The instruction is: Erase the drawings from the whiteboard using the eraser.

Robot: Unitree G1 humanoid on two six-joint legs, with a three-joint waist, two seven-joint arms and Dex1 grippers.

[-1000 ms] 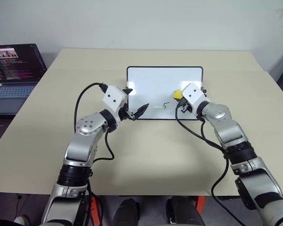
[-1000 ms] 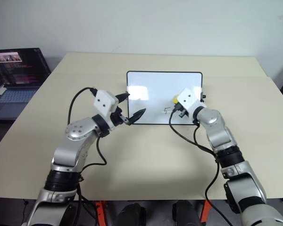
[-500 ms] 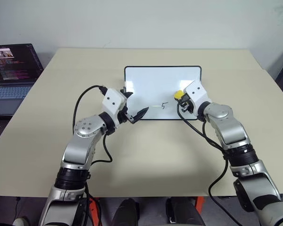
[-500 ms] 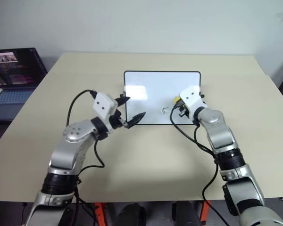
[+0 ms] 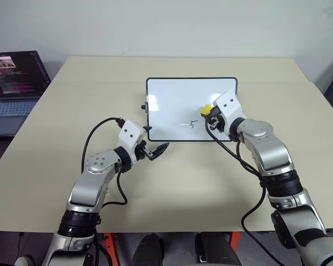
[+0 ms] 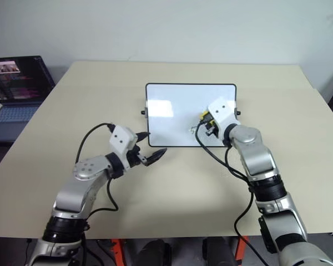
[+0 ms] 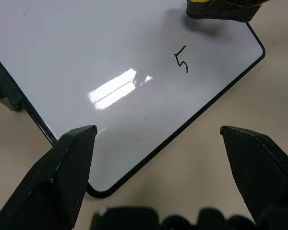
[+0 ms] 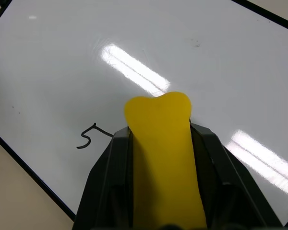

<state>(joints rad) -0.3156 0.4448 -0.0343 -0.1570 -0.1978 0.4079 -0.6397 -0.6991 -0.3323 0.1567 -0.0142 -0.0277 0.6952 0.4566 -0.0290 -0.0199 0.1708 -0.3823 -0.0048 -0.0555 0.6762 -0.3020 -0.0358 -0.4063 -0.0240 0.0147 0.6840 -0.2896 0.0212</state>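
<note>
Over the whiteboard (image 5: 177, 105), the right gripper (image 5: 213, 118) is clenching the eraser (image 8: 159, 143) just beside the "5" (image 7: 181, 59); its soft block is apparently deforming, so a mid-body grasp suits. Left gripper (image 7: 158, 143) is hanging released.

Bright, even overhead light; streaks of glare shine on my whiteboard (image 7: 110, 62), with soft shadows and sharp pictures.

We see the laptop (image 5: 14, 88) cut off by the head view's left edge. The right gripper (image 8: 158, 143) hides the eraser's (image 8: 161, 158) dark underside and part of the whiteboard (image 5: 177, 100). We cannot tell whether the eraser touches the board beside the "5" (image 8: 89, 139).
</note>
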